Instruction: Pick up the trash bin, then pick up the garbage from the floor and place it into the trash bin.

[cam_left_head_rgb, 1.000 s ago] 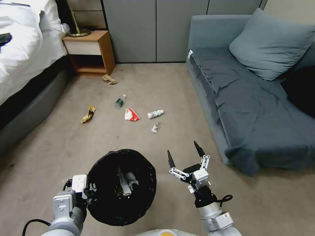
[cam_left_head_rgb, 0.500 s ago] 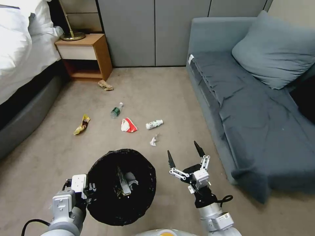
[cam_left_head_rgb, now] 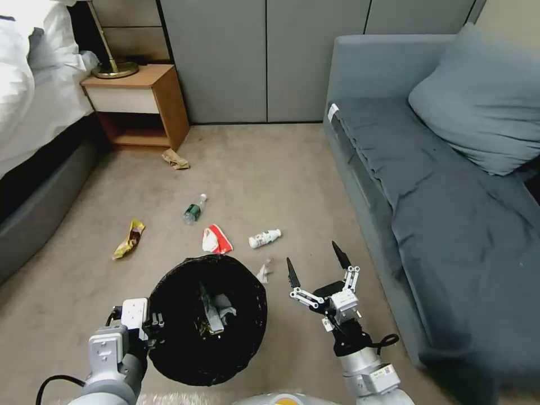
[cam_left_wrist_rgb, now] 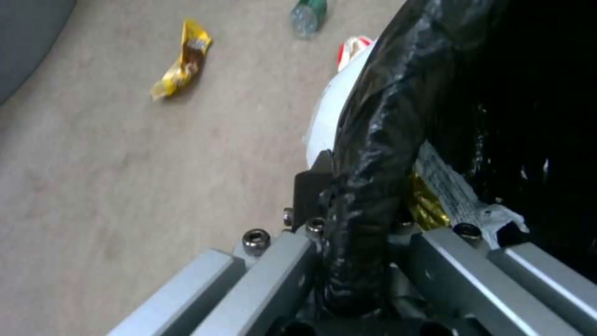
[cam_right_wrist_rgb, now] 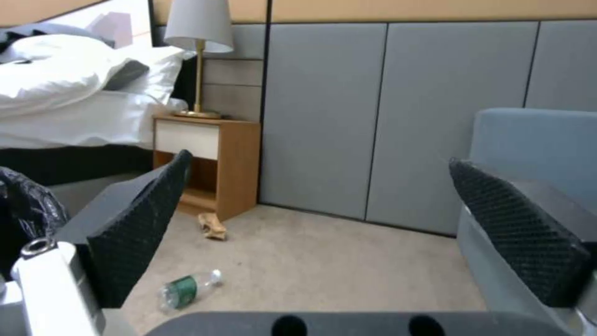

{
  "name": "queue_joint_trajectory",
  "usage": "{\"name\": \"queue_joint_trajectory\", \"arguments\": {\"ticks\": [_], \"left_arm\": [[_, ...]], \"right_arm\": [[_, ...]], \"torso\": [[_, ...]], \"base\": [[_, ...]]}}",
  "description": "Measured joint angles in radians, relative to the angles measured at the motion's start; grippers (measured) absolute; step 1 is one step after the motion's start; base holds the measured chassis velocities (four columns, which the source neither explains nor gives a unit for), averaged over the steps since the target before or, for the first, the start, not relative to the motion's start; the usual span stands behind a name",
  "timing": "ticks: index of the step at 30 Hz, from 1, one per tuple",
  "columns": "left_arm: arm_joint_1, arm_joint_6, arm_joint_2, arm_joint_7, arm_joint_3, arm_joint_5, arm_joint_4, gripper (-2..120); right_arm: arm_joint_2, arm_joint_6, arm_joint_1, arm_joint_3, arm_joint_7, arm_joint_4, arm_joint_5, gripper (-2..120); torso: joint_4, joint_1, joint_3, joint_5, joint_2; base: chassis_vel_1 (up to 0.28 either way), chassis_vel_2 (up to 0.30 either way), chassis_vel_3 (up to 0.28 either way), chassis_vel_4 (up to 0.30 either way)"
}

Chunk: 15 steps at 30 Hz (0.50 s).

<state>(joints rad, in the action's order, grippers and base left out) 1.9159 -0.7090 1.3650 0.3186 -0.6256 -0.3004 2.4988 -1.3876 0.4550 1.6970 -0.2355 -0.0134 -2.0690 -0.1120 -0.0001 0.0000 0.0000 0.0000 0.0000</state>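
Head view: left gripper point(cam_left_head_rgb: 153, 326) pinches round trash bin point(cam_left_head_rgb: 207, 319) crinkly black rim

Both arms are matte silver-grey cylinders with lighter grey housings at the wrists. The left gripper point(cam_left_head_rgb: 153, 326) carries a white square block with small dark dots, and a black cable loops out near the arm's base. Its grey metal linkage bars are fastened with dark hex-socket screws. The right gripper point(cam_left_head_rgb: 318, 263) has white skeletal linkages, pointed black fingers point(cam_right_wrist_rgb: 140, 228) with a diamond-textured rubber surface, a black wrist collar, a looped black cable and a small white label.
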Motion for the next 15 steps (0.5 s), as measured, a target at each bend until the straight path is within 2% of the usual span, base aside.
{"name": "queue_joint_trajectory", "arguments": {"ticks": [15], "left_arm": [[-0.003, 0.000, -0.001, -0.001, -0.001, -0.003, -0.006, 0]], "right_arm": [[-0.002, 0.007, -0.007, 0.002, 0.000, 0.011, 0.000, 100]], "torso": [[0.0001, 0.000, 0.000, 0.0001, 0.000]], "base": [[-0.195, 0.185, 0.186, -0.179]]}}
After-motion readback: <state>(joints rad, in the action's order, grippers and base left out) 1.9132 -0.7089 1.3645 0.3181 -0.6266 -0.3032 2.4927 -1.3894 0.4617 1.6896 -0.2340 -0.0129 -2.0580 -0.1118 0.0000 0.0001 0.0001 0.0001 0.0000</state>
